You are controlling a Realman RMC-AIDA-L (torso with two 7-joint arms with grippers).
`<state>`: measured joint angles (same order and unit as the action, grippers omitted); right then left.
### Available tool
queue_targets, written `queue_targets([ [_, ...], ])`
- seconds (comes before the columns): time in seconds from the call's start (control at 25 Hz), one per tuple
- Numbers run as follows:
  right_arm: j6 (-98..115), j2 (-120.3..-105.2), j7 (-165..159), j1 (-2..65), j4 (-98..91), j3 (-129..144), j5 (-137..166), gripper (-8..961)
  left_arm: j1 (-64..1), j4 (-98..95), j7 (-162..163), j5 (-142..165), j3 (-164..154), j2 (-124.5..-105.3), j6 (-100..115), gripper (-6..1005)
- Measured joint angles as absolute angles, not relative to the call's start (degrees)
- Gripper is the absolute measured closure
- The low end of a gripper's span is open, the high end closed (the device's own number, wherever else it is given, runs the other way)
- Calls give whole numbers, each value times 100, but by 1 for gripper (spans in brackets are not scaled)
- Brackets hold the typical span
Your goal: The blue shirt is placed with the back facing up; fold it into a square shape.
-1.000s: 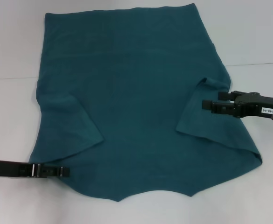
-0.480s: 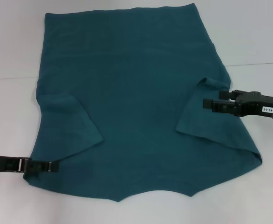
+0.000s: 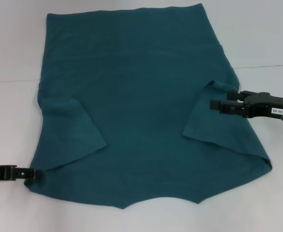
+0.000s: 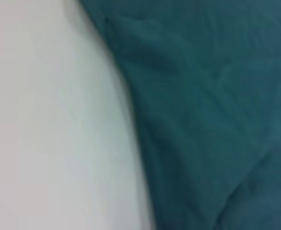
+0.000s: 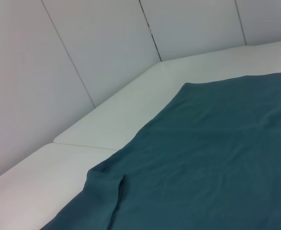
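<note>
The blue shirt [image 3: 141, 96] lies flat on the white table [image 3: 267, 38], plain side up, collar end nearest me. Both sleeves are folded inward onto the body, the left sleeve [image 3: 69, 130] and the right sleeve [image 3: 214, 121]. My left gripper [image 3: 37, 173] lies low at the shirt's near left corner, its tip just at the fabric's edge. My right gripper [image 3: 213, 104] hovers over the folded right sleeve, pointing inward. The left wrist view shows the shirt's edge [image 4: 217, 115] against the table. The right wrist view shows the shirt [image 5: 217, 158] and a folded sleeve [image 5: 104, 184].
Bare white table surrounds the shirt, with a seam [image 3: 267, 65] running across on the right. Grey wall panels [image 5: 83, 57] rise behind the table's far corner in the right wrist view.
My left gripper has slid leftward off the shirt to its edge; the fabric's near left corner has spread outward. The right gripper has shifted slightly to the right.
</note>
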<state>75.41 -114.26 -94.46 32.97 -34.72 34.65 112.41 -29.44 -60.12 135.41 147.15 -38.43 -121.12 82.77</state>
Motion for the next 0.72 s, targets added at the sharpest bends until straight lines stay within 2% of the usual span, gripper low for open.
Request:
queue_targets([
  [0.72,7560,-11426,-9406,3304,-3472,3410,11241,25,-3133,-5650,13547,14851,-3952,-12128,8105,121],
])
